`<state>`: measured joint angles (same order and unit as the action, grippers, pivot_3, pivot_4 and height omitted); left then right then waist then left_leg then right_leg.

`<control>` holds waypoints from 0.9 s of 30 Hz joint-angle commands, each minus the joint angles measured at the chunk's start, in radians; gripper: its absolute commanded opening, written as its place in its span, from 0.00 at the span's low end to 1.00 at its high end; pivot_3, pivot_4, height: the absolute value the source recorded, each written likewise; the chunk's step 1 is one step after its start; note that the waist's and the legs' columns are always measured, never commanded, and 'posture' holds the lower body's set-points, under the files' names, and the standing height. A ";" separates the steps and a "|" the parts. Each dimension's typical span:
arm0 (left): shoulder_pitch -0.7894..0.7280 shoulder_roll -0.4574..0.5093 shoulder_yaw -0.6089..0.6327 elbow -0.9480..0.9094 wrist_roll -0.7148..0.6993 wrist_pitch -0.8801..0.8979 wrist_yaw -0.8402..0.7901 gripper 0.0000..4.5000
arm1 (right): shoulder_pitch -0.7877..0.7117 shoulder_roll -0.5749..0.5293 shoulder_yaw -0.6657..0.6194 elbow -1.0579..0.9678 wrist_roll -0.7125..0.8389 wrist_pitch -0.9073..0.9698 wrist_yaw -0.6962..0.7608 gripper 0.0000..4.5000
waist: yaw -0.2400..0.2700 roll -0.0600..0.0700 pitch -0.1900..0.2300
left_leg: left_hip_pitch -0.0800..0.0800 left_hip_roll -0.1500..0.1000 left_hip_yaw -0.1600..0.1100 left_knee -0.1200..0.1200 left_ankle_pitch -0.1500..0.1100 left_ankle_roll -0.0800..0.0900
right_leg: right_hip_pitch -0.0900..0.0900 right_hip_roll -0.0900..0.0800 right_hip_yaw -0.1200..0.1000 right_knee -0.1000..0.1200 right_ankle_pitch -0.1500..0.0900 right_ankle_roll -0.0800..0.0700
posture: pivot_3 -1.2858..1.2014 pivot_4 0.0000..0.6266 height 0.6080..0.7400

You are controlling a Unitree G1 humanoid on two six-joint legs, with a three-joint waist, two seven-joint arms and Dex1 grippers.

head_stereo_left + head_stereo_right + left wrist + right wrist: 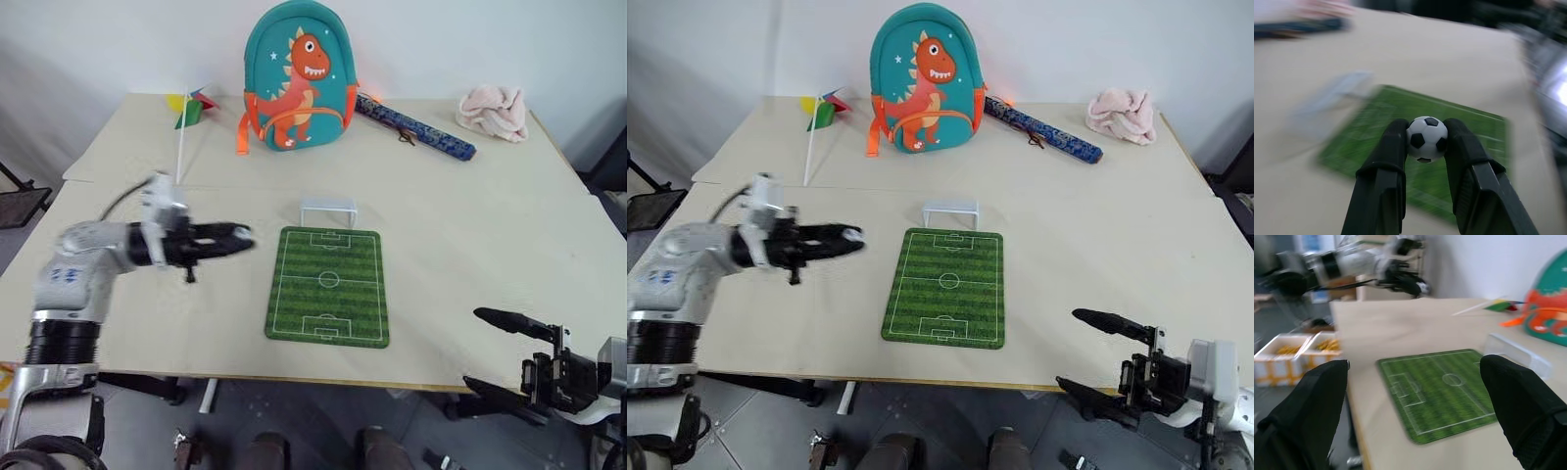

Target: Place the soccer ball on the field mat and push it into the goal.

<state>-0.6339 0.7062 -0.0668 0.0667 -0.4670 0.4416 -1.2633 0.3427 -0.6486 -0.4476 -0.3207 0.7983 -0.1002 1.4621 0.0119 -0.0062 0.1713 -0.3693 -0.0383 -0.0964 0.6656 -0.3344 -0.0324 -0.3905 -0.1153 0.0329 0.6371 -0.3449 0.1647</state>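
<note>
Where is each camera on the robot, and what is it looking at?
Left and right eye views: in the head, looking down over the table, field mat, goal and dinosaur backpack; both arms show.
Left wrist view: on the left wrist, looking along the left gripper, shut on the soccer ball, above the table beside the mat.
Right wrist view: on the right wrist, between the open right gripper's fingers, facing the mat and the left arm.
Shared: every view shows the field mat.

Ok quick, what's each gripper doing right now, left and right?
Left gripper: shut on the soccer ball, above the table beside the field mat.
Right gripper: open, empty.
</note>
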 commanded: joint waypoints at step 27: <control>0.028 -0.142 -0.373 -0.091 0.347 -0.043 0.101 0.19 | 0.066 -0.104 -0.050 0.146 -0.108 -0.114 0.060 1.00 | -0.004 -0.002 0.001 | 0.000 0.001 0.002 0.000 0.001 0.000 | -0.001 0.000 0.001 -0.001 0.000 0.000 | 0.52 0.24 1.00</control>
<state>-0.6133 0.5643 -0.4408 -0.0182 -0.1177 0.4108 -1.1499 0.4034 -0.7585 -0.4844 -0.1511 0.6799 -0.2146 1.5226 0.0081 -0.0082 0.1727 -0.3694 -0.0376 -0.0946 0.6660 -0.3337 -0.0323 -0.3911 -0.1150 0.0339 0.6364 -0.3449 0.1648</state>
